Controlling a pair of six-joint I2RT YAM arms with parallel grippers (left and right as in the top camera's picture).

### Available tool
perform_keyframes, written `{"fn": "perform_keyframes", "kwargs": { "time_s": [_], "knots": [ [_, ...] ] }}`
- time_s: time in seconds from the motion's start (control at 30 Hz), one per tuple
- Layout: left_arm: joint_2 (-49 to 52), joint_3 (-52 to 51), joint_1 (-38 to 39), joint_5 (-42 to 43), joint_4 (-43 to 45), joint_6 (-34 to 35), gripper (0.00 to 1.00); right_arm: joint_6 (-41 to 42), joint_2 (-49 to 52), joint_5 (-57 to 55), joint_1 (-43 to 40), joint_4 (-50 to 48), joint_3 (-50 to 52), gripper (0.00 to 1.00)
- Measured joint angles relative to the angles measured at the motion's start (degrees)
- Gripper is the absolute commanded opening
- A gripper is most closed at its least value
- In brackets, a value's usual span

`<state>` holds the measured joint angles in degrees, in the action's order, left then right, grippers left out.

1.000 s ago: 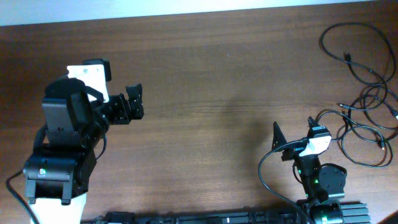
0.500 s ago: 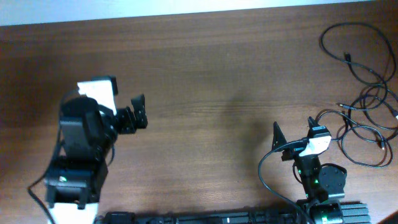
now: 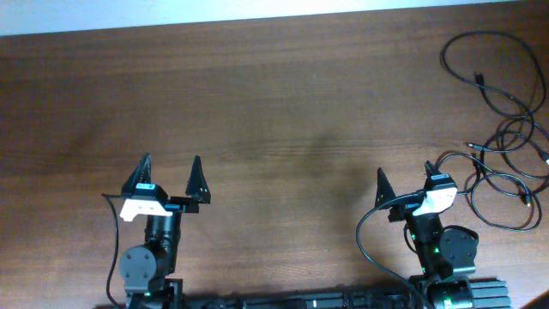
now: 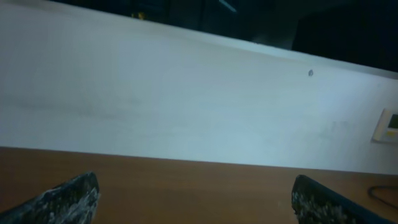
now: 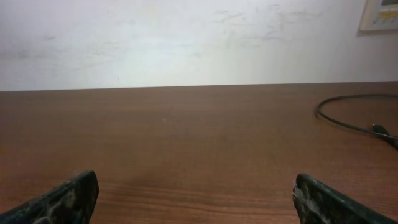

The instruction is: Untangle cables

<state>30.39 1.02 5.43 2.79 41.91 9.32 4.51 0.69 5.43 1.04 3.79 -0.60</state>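
Note:
The cables (image 3: 506,142) are thin black cords lying in loose loops at the table's right side, with one large loop (image 3: 493,64) at the far right corner and smaller overlapping loops below it. A stretch of cable (image 5: 354,121) shows at the right in the right wrist view. My left gripper (image 3: 168,172) is open and empty near the front left of the table; it also shows in the left wrist view (image 4: 196,199). My right gripper (image 3: 405,178) is open and empty, just left of the cable loops; it also shows in the right wrist view (image 5: 196,199).
The brown wooden table (image 3: 283,103) ends at a white wall along its far edge. A thicker black wire (image 3: 369,232) fixed to the right arm curves beside its base. A white wall plate (image 5: 380,14) hangs at the upper right.
My left arm has swung down and back from a raised, turned pose to a lower one at the front left, fingers pointing away. The right arm and the cables have not moved.

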Motion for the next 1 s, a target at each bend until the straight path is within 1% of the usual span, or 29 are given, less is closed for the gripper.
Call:
{"fn": "perform_keyframes", "kwargs": {
  "time_s": [0.03, 0.1, 0.23, 0.3, 0.33, 0.37, 0.43, 0.63, 0.7, 1.0],
  "knots": [
    [-0.31, 0.00, 0.00, 0.00, -0.26, 0.00, 0.99, 0.02, 0.00, 0.02, 0.00, 0.00, 0.00, 0.98],
    [-2.32, -0.13, 0.00, -0.02, -5.09, 0.00, 0.99, 0.02, 0.00, 0.00, 0.00, -0.02, 0.00, 0.99],
    [-7.87, -0.22, 0.00, -0.02, -23.74, -0.02, 0.99, 0.00, -0.02, 0.02, 0.00, -0.04, 0.00, 0.98],
    [-9.94, -0.39, 0.00, 0.00, -29.00, 0.00, 0.99, 0.02, 0.00, 0.00, 0.00, 0.00, 0.00, 0.99],
    [-12.09, -0.39, 0.00, -0.02, -33.22, 0.00, 0.99, 0.00, 0.00, 0.00, 0.00, 0.00, 0.00, 0.99],
    [-12.52, -0.39, 0.00, 0.00, -34.69, -0.02, 0.99, 0.00, -0.02, 0.02, 0.00, 0.00, 0.00, 0.99],
    [-16.92, -0.31, -0.02, -0.02, -45.11, -0.02, 0.99, -0.02, -0.02, 0.02, 0.00, -0.02, 0.00, 0.99],
    [-23.63, -0.42, -0.07, -0.26, -46.05, -0.02, 0.99, 0.00, -0.07, 0.00, 0.00, -0.02, 0.00, 0.99],
    [-28.72, -0.39, -0.07, -0.26, -45.99, -0.02, 0.99, 0.00, -0.07, 0.02, 0.00, -0.02, 0.00, 0.99],
    [-29.55, -0.39, -1.25, -0.48, -46.03, -0.02, 0.99, 0.02, -0.07, 0.02, 0.00, -0.02, 0.00, 0.99]
  ]
}}
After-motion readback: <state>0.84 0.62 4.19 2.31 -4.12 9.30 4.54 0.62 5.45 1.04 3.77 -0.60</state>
